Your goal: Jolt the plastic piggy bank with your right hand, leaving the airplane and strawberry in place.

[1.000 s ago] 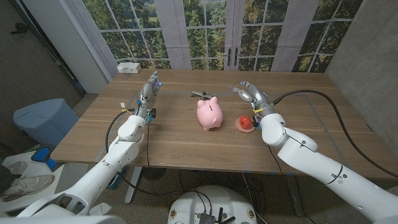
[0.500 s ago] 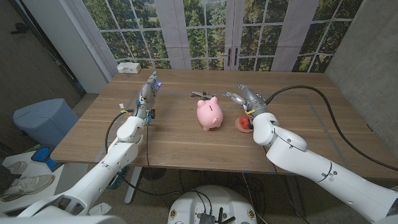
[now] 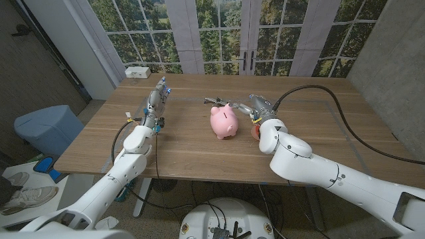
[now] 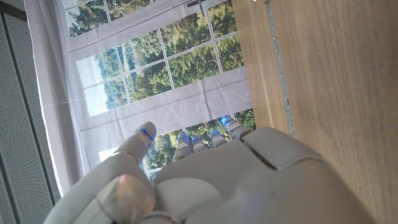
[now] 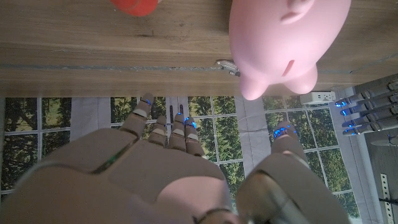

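Right hand, fingers spread and empty, stands at 3 o'clock of the glossy pink plastic piggy bank, positioned to jolt it.

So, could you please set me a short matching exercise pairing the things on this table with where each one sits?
Things:
1. piggy bank
2. strawberry
3. airplane
4. left robot hand

Places:
A. behind the pig, toward the window
B. table's middle
C. partly hidden by the right robot hand
D. left part of the table, apart from the toys

Pairs: 1-B, 2-C, 3-A, 4-D
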